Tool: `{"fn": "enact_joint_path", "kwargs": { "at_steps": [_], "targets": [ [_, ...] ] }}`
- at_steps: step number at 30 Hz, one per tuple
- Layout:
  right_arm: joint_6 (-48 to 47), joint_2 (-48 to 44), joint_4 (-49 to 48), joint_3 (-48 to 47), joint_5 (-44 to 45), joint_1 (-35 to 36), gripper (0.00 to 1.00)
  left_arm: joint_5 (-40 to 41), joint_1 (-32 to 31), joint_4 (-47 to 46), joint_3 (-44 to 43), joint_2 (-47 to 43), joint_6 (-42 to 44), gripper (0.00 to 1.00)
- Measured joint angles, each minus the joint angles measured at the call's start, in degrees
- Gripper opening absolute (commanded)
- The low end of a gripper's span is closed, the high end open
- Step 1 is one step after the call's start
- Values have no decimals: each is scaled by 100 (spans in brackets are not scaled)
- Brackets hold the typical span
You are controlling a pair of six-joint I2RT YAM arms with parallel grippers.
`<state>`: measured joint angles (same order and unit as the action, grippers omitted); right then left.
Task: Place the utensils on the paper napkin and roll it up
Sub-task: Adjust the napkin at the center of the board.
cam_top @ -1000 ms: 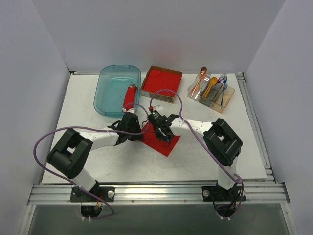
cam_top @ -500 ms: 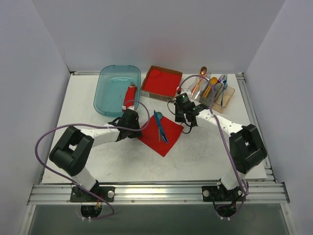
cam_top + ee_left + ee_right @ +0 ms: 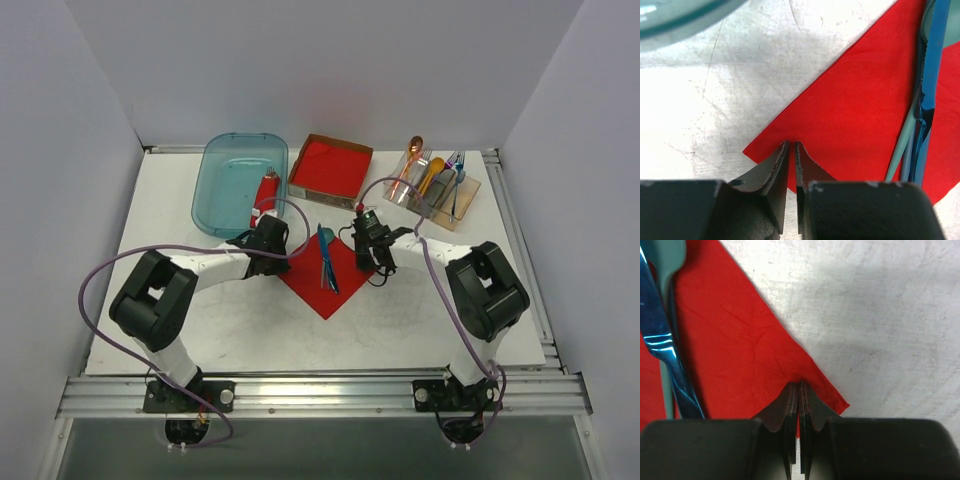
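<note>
The left gripper (image 3: 792,144) has fingers almost together on the left corner of the red square paper napkin (image 3: 326,292), centre frame; a pinch is uncertain. The teal round-bowled plastic spoon (image 3: 667,255), blue plastic piece (image 3: 660,345) and a blue-grey utensil now lie released on it, long axes top-to-bottom, bowl uppermost. The right gripper (image 3: 799,385) moved to pinch the right corner: rolling seems next

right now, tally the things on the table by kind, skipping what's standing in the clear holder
containers: 3 (teal bin, cardboard box, clear holder)
paper napkin laid flat: 1
utensils on it: 3 (teal spoon, blue piece, blue-grey utensil)
red roll in the bin: 1
total: 8
</note>
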<state>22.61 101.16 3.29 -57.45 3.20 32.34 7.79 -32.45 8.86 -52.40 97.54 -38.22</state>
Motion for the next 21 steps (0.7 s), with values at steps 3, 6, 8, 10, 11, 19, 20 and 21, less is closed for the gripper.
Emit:
{"fn": "enact_joint_path", "kwargs": {
  "at_steps": [3, 6, 8, 10, 11, 19, 20, 21],
  "targets": [
    [90, -11, -168, 109, -2, 2, 0, 55, 0, 20, -59, 48, 15, 19],
    [212, -107, -361, 284, 52, 46, 0, 79, 0, 33, -81, 66, 20, 19],
    [306, -168, -474, 393, 136, 118, 0, 83, -2, 33, -87, 70, 24, 19],
    [391, -227, -542, 476, 199, 229, 0, 101, 0, 35, -94, 76, 39, 19],
    [448, -256, -553, 516, 201, 302, 0, 111, 0, 39, -101, 79, 44, 19],
    [883, -555, -350, 785, 267, 887, 0, 291, 15, 223, -249, 146, 144, 19],
    [927, -608, -302, 831, 280, 929, 0, 299, 22, 240, -262, 151, 144, 19],
    [973, -658, -247, 870, 289, 973, 0, 310, 35, 267, -282, 160, 151, 18]
  ]
}}
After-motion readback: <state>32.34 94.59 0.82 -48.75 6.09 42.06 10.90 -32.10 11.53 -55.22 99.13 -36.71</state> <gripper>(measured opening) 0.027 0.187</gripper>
